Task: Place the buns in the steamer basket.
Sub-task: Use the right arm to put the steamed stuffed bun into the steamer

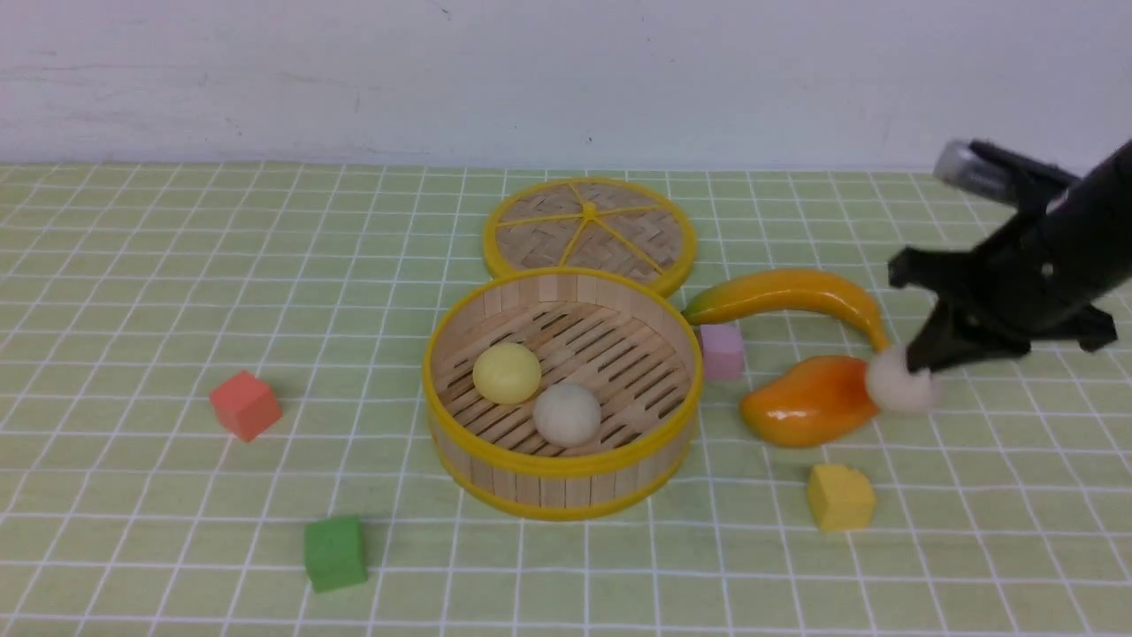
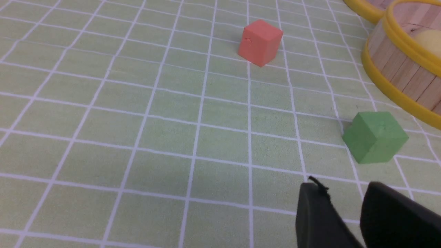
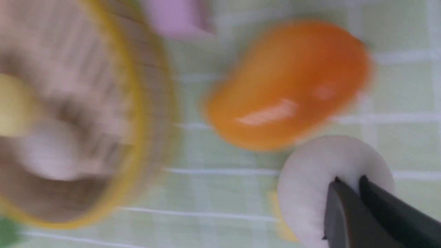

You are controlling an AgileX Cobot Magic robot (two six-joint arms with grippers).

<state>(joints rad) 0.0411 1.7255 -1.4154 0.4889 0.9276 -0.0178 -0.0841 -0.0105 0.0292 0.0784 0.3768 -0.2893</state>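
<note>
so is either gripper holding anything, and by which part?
Right gripper pinches the white bun at its upper right edge, beside the mango. Left gripper holds nothing.

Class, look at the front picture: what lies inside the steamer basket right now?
Inside the steamer basket, a pale yellow bun and an off-white bun rest on its slatted floor. The near wall hides the floor's front edge.

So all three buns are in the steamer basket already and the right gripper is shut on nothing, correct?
Not quite. The front view shows only two buns in the steamer basket: the yellow bun and a white bun. The third bun is in the air near the mango, and the right gripper is shut on it.
</note>
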